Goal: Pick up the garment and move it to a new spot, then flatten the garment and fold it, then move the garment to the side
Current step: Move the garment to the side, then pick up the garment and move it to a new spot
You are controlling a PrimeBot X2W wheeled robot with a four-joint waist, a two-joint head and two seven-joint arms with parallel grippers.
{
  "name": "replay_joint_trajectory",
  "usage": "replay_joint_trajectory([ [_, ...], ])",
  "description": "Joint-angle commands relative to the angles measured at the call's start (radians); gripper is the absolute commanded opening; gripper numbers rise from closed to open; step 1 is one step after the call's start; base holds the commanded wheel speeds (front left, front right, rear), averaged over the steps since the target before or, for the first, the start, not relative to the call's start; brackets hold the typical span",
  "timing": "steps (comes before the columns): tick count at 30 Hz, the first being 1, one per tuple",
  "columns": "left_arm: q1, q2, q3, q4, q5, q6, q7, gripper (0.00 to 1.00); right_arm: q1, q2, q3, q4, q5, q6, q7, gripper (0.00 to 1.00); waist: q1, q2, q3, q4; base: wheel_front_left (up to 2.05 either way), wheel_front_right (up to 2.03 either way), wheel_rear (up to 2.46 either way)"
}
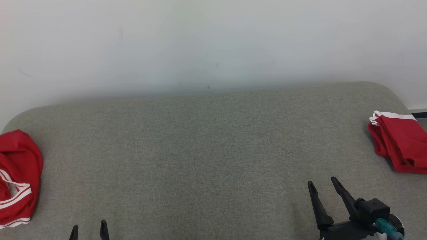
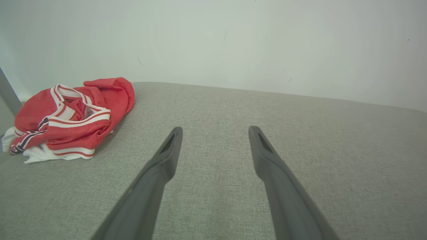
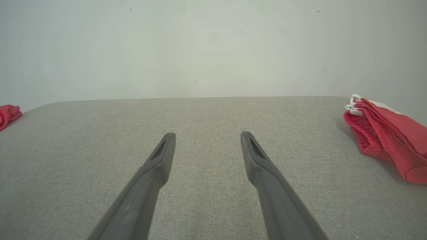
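Recorded the left gripper (image 1: 89,230) (image 2: 216,131) at the near left, two long dark fingers spread wide, holding nothing. Recorded the right gripper (image 1: 322,181) (image 3: 208,136) at the near right, likewise spread wide and empty, fingers leaning leftward in the head view. Found both over the grey-green woven fabric surface with rounded corners (image 1: 200,150). Located the crumpled red garment with white stripes (image 1: 18,173) (image 2: 73,116) at the left edge of that surface, well apart from the left gripper. Located the folded red garment with white trim (image 1: 400,143) (image 3: 387,136) at the right edge, apart from the right gripper. Noted the plain pale wall (image 1: 200,40) behind.
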Motion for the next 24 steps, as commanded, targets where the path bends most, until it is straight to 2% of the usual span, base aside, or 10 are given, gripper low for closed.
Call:
replay_joint_trajectory([
  [1, -0.001, -0.002, 0.005, 0.0, -0.004, 0.003, -0.003, 1.0, 0.008, 0.005, -0.003, 0.002, 0.002, -0.003, -0.006, 1.0, 0.0, 0.0, 0.0, -0.002, 0.0, 0.0, 0.0],
  [16, -0.007, -0.002, 0.012, 0.003, -0.007, -0.004, -0.003, 1.0, 0.0, 0.013, -0.001, 0.006, 0.0, -0.003, -0.009, 1.0, 0.0, 0.0, -0.008, -0.013, 0.0, 0.0, 0.0],
  [24, -0.012, -0.002, 0.022, 0.009, 0.008, -0.006, -0.003, 1.0, 0.014, 0.005, -0.002, 0.002, 0.018, -0.003, -0.013, 1.0, 0.0, 0.0, -0.004, 0.041, 0.0, 0.0, 0.0],
])
